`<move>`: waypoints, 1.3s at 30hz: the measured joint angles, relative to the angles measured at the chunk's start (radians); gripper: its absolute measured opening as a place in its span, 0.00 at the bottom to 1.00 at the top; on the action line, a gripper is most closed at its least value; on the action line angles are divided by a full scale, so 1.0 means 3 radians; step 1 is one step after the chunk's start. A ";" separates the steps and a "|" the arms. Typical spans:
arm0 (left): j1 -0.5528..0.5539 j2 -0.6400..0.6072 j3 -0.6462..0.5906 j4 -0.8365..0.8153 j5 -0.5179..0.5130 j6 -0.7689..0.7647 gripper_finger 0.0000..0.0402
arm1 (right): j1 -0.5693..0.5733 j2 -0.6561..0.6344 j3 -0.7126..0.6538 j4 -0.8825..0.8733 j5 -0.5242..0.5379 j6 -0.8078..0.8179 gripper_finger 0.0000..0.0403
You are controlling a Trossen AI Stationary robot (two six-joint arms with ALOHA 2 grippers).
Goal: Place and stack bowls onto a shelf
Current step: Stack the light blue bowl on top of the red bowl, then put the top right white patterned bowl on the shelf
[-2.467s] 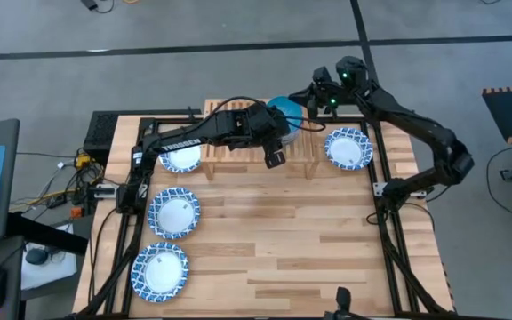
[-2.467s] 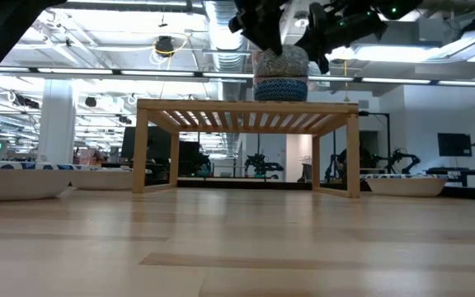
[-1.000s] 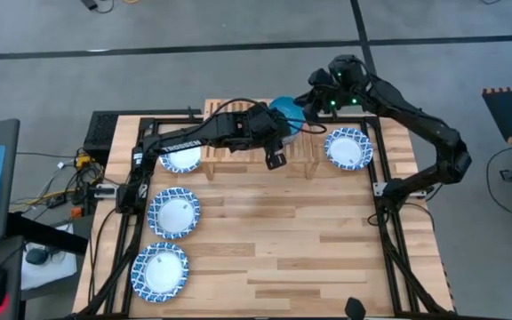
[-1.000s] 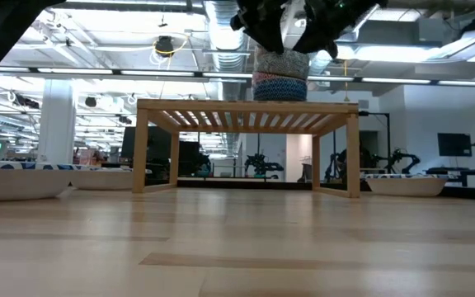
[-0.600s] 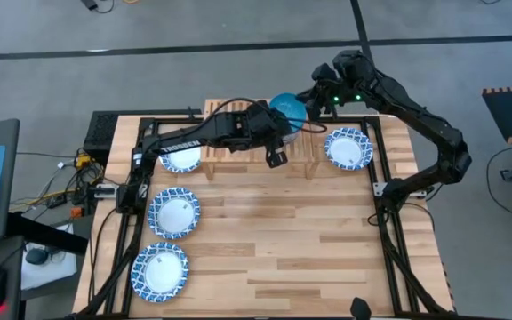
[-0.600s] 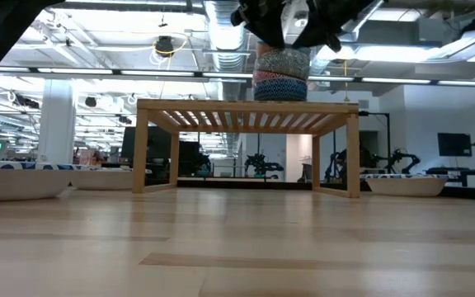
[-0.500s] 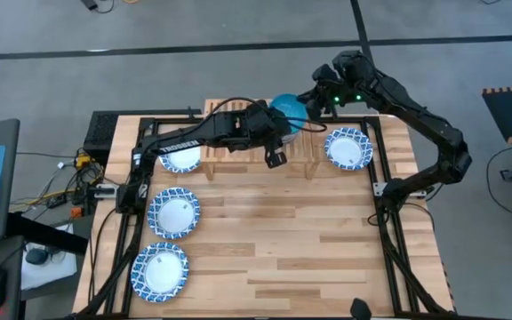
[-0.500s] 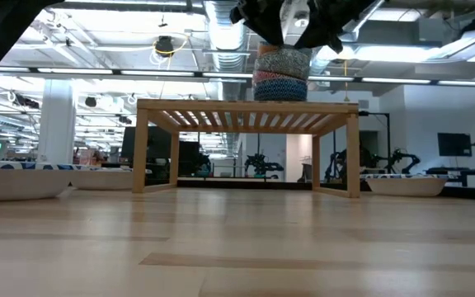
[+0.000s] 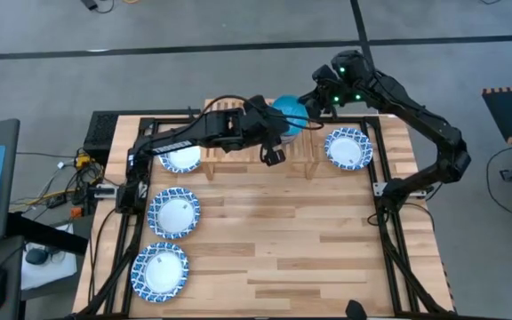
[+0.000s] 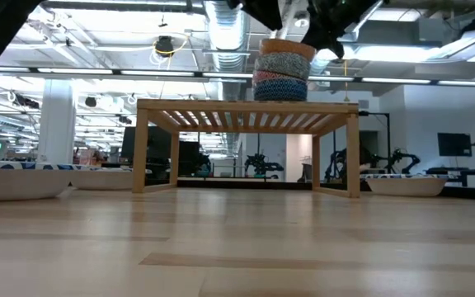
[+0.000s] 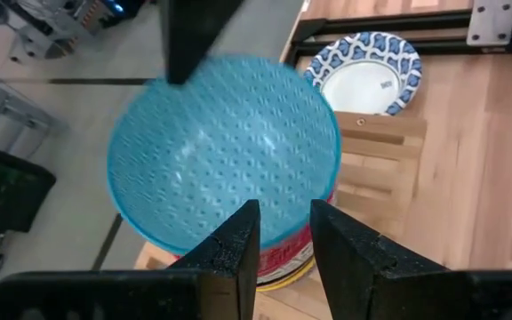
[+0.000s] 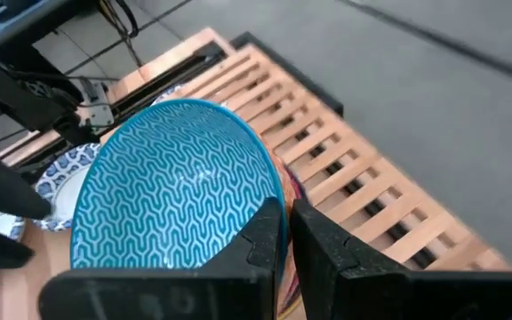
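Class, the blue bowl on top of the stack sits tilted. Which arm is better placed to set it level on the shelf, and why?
Right. The right gripper has its fingers pinched on the rim of the blue bowl, tilted on the stack on the shelf. The left gripper is beside the bowl, holding nothing.

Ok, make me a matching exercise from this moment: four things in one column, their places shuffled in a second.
Things:
1. blue bowl
2. shelf
3. right-hand dish
4. left end effector

Places:
A. on the table, right of the shelf
B. topping the stack, rim in the right end effector
C. bearing the bowl stack
D. above the blue bowl, looking down into it

Pairs: 1-B, 2-C, 3-A, 4-D
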 joint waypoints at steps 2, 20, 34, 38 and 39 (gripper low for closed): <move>-0.0002 -0.0019 0.0000 0.0012 -0.0023 0.0000 0.22 | 0.0001 0.0070 0.0000 -0.0037 -0.0039 0.0033 0.12; -0.0061 -0.0383 0.0006 -0.0197 -0.0282 -0.0300 0.22 | 0.0020 0.0124 -0.0003 0.0058 -0.0057 0.0012 0.16; -0.0053 -0.0439 0.0004 -0.0565 -0.0044 -0.0693 0.22 | 0.0003 0.0027 -0.0003 0.0358 -0.0054 0.0150 0.51; -0.0086 -0.0440 0.0004 -0.0645 -0.0018 -0.0772 0.22 | 0.0003 -0.0076 -0.0003 0.0459 -0.0053 0.0199 0.52; -0.0097 -0.0440 0.0004 -0.0645 -0.0017 -0.0773 0.22 | 0.0003 -0.0103 -0.0003 0.0464 -0.0052 0.0209 0.53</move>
